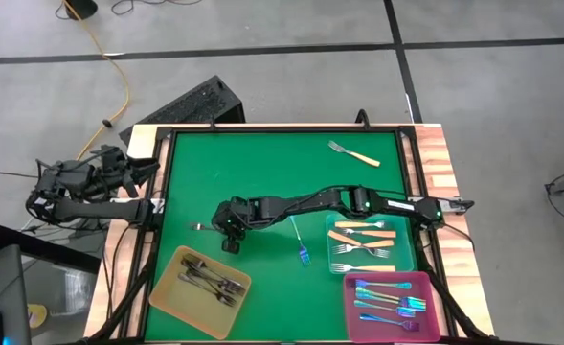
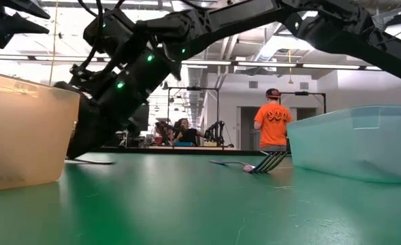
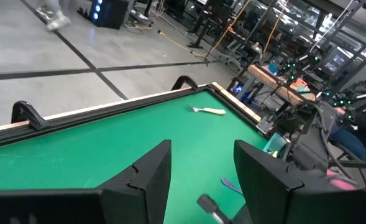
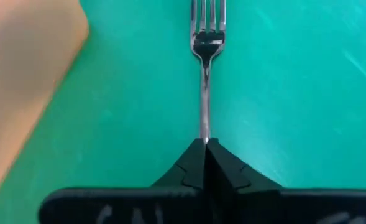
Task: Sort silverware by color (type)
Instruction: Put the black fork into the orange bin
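Note:
My right gripper (image 1: 226, 233) reaches across the green mat from the right and is shut on a plain dark-grey fork (image 4: 205, 43). The fork lies near the yellow tray (image 1: 166, 290), which holds more dark-grey forks (image 1: 208, 279). Cream-handled forks (image 1: 360, 241) lie in the teal tray (image 1: 414, 259), and iridescent ones (image 1: 389, 299) in the pink tray (image 1: 350, 311). One iridescent blue fork (image 1: 302, 245) and one cream-handled fork (image 1: 353, 153) lie loose on the mat. My left gripper (image 3: 201, 180) is open and waits beyond the table's left edge. My right gripper has its two fingertips at the middle of the dark-grey fork's handle (image 4: 204, 135). It comes slanting down from the table's right, in line with the handle. The fork stretches away toward the table's left, and its tines (image 4: 207, 14) lie low on the mat.
The table has a raised black frame (image 1: 433, 153) around the green mat (image 1: 262, 163). The yellow and pink trays stand along the near edge, with the teal one behind the pink one. The mat's far half is open except for the cream-handled fork. People (image 2: 274, 122) stand in the room beyond the table.

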### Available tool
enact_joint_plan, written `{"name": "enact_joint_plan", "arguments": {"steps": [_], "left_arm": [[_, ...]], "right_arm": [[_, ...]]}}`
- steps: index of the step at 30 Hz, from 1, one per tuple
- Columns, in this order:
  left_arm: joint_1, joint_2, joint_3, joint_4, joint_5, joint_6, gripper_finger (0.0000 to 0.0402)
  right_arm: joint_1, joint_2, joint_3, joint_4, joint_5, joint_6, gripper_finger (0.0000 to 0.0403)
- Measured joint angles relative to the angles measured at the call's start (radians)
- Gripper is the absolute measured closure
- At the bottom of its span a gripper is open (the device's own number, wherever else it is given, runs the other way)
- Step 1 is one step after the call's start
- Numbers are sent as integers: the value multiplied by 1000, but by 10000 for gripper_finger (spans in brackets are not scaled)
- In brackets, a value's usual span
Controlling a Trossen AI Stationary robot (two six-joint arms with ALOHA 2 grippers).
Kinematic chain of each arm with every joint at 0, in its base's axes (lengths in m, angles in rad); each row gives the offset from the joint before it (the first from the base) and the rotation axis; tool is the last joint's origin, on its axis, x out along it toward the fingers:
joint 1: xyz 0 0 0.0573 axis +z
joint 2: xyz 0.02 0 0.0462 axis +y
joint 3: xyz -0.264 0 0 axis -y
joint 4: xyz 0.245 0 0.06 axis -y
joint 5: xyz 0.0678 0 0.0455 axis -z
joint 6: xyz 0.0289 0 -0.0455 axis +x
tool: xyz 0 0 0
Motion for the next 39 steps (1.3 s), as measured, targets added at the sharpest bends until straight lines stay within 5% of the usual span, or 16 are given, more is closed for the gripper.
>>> {"name": "enact_joint_plan", "arguments": {"steps": [12,21,39], "left_arm": [[0,0,0,-10,-3,1,243],[0,0,0,-10,-4,6,243],[0,0,0,-18,-10,6,243]], "right_arm": [[2,-51,4,51,-2,-9,280],[7,-32,1,92,53,-12,166],[17,29,-20,113,129,-9,179]]}}
